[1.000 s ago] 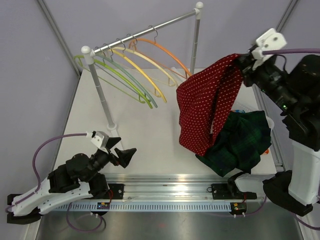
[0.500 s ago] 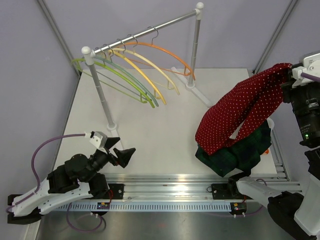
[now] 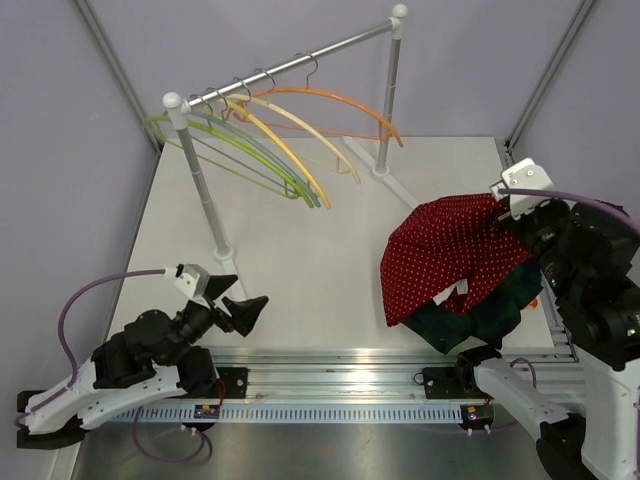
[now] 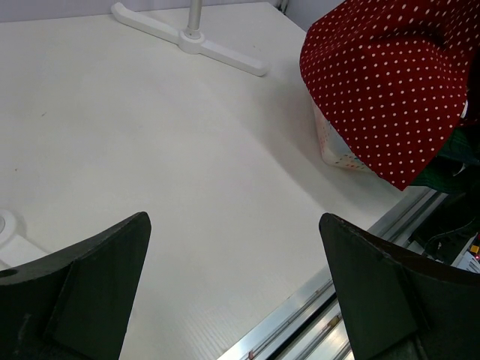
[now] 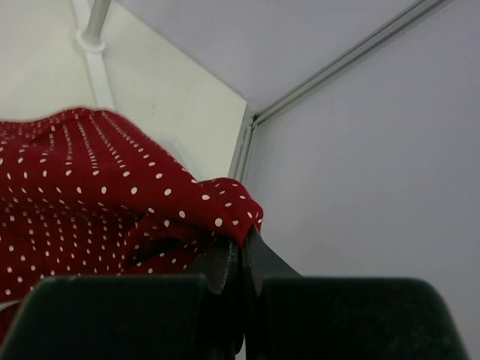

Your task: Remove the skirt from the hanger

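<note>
the right gripper [image 5: 240, 251] is clamping its two fingers tight on a fold at the edge of the red white-dotted fabric skirt [image 3: 450, 250]. the skirt is hanging free of every hanger and draping over a dark green plaid garment [image 3: 480, 315] heaped at the right edge of the white table [image 3: 300, 260].

the risk is lying at that edge. the heap is sitting close to the near-right corner, so a release here is likely sending loose hem sliding over the right or near side. the fold is also sitting tight between the fingertips, so it may be clinging when they part. any sideways pull may be dragging the plaid garment along too.

open room is lying toward the middle of the table. the metal clothes rack [image 3: 300, 62] with its pastel plastic hangers [image 3: 300, 150] is standing along the far-left side, its far foot just beyond the skirt. the left gripper [image 4: 236, 285] is resting by the near-left corner, jaws spread wide and holding nothing, well apart from the skirt.
</note>
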